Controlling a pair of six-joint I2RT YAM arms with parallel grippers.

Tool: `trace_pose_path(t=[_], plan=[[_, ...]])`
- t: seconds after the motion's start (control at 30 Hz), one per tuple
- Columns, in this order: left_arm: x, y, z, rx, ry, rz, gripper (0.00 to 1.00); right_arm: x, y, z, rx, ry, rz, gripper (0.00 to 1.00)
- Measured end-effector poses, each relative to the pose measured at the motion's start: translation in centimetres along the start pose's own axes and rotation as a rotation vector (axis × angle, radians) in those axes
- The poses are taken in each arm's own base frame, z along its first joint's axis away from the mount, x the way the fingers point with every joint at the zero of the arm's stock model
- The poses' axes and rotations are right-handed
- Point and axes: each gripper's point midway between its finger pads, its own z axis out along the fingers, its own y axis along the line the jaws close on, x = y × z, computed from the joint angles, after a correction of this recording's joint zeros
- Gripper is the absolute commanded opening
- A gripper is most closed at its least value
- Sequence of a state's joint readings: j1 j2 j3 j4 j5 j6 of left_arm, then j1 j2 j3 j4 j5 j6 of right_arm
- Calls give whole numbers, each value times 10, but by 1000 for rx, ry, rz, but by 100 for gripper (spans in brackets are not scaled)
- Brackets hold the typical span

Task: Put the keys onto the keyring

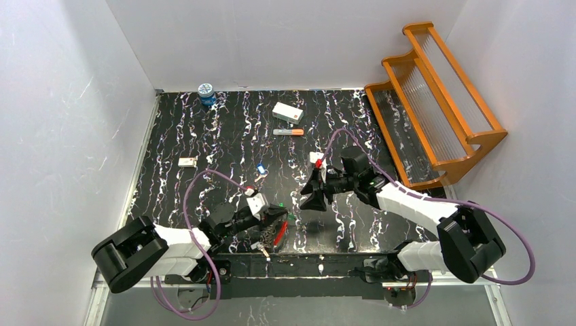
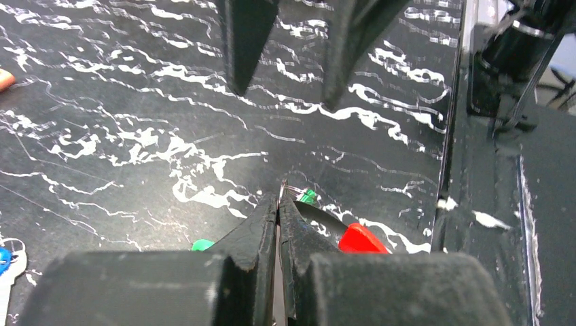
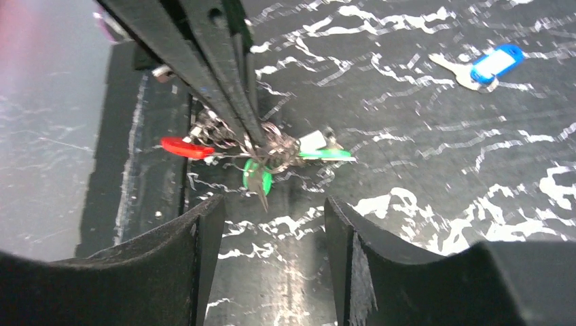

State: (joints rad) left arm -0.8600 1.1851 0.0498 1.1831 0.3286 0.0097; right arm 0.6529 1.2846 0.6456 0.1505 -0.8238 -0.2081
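Your left gripper (image 2: 278,204) is pressed fully together on the thin wire of the keyring (image 3: 272,146), low at the centre of the left wrist view. The ring's red part (image 3: 183,147) juts out right of the fingers. A green-headed key (image 3: 257,178) sits against the wire tangle; whether it is threaded on, you cannot tell. Your right gripper (image 3: 272,210) is spread wide, holding nothing, just beside the ring. The blue-headed key (image 3: 496,62) lies flat on the table (image 1: 204,136), well apart, upper right of the right wrist view.
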Motion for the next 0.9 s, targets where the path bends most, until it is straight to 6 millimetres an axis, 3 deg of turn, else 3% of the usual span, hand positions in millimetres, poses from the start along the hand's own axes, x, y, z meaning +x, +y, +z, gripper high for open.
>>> trace_pose_path(t=[0.17, 0.37, 0.63, 0.9], plan=[[-21, 3, -4, -33, -111, -17, 0, -14, 15, 3, -103, -60, -17, 65], [-45, 4, -4, -41, -206, -11, 0, -19, 19, 9, -165, -92, 3, 63], [-52, 5, -4, -45, -231, -10, 0, -8, 21, 21, -204, -73, 52, 54], [-52, 5, -4, -46, -232, -10, 0, -7, 27, 29, -229, -69, 64, 55]])
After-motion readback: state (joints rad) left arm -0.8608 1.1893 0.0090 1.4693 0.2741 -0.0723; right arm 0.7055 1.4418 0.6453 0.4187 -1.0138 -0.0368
